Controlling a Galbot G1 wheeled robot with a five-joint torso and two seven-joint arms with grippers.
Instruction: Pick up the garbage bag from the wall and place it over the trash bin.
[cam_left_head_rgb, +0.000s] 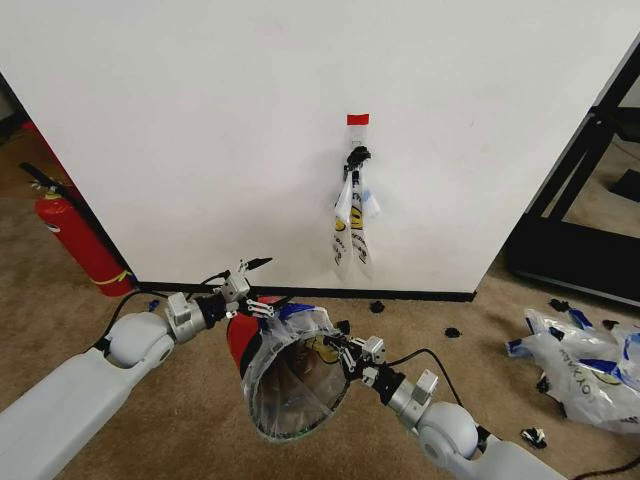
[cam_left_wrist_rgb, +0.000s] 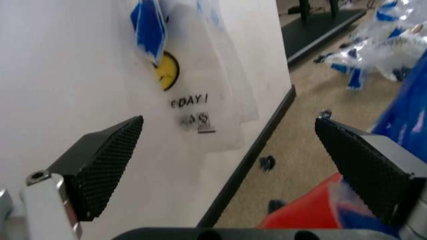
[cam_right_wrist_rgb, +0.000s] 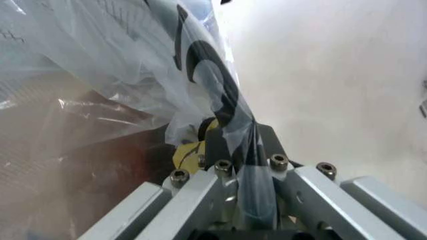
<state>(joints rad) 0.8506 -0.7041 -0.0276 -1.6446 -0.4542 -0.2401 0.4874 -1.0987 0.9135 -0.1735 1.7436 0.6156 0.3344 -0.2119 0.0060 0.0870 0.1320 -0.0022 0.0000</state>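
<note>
Bag (cam_left_head_rgb: 352, 225) hangs folded and limp from the black hook (cam_left_head_rgb: 357, 155) on the wall (cam_left_head_rgb: 200, 120), just under a red tape patch (cam_left_head_rgb: 357, 119); smiley print and blue tape show on it in the left wrist view. Bin (cam_left_head_rgb: 290, 375) is held tipped above the carpet (cam_left_head_rgb: 60, 310) in front of the wall, mouth toward the camera, already lined with a clear bag (cam_right_wrist_rgb: 100, 100), red base toward the wall. Left gripper (cam_left_head_rgb: 240, 287) sits just beside the bin's red base, jaws wide and empty, pads (cam_left_wrist_rgb: 100, 165) apart with wall and hanging bag seen between them. Right gripper (cam_left_head_rgb: 352, 352) is at the bin rim, jaws clamped on the clear bag's film. Fire extinguisher (cam_left_head_rgb: 75, 240) stands at far left; loose blue-lettered bags (cam_left_head_rgb: 580, 365) lie on the floor at right.
</note>
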